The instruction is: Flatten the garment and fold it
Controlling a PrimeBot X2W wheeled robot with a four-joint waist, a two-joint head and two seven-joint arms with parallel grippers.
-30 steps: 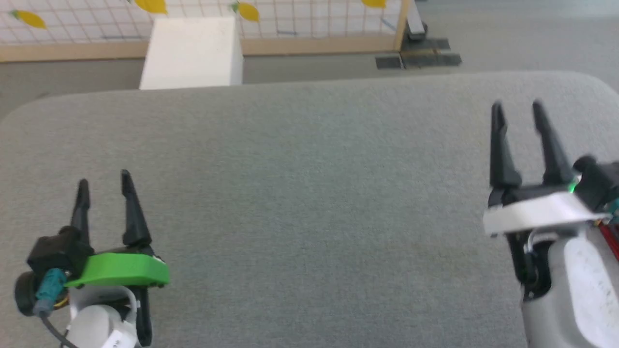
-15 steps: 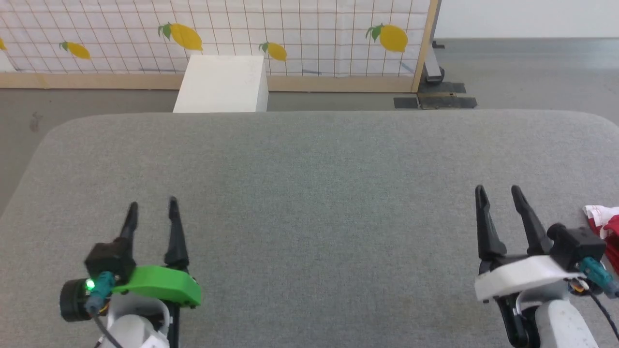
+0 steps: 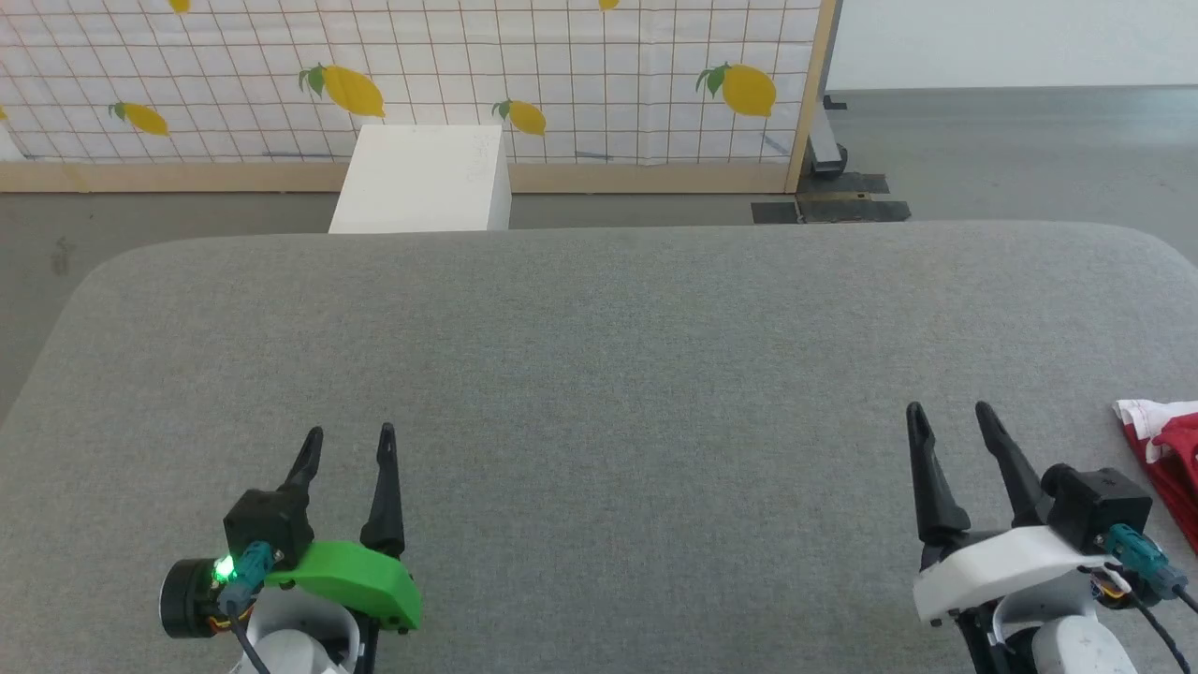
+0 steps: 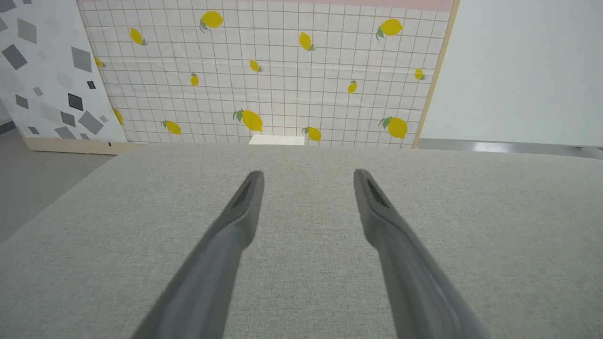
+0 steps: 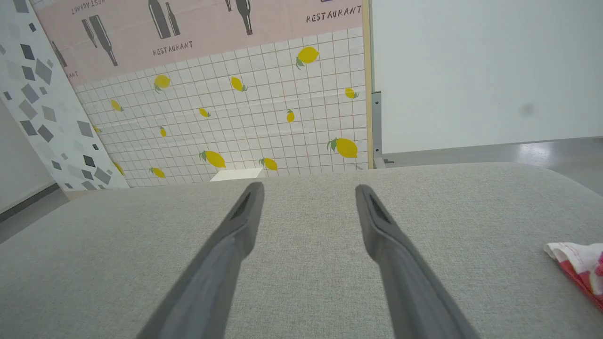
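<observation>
Robot at the start of a folding job: both hands hang low over the near side of a grey padded table (image 3: 599, 356), and neither holds anything. The left hand (image 3: 349, 432) and the right hand (image 3: 947, 410) each have their two dark fingers parted with a clear gap between the tips. The garment (image 3: 1165, 449) is a crumpled heap of red shorts with white trim. It lies at the table's far right edge, near the right hand but not touching it, and is partly cut off in the robot's head view. A second ago that camera already took in a smaller part of the shorts. The head has since shifted, and more of the shorts has come into its sight — so the robot has, it seems, found what it must work on. A lemon-print screen (image 3: 562, 75) and a white box (image 3: 421, 178) stand beyond the table. Nothing is flattened or folded yet. The likely first move falls to the right hand: reach sideways and draw the shorts toward the middle.
</observation>
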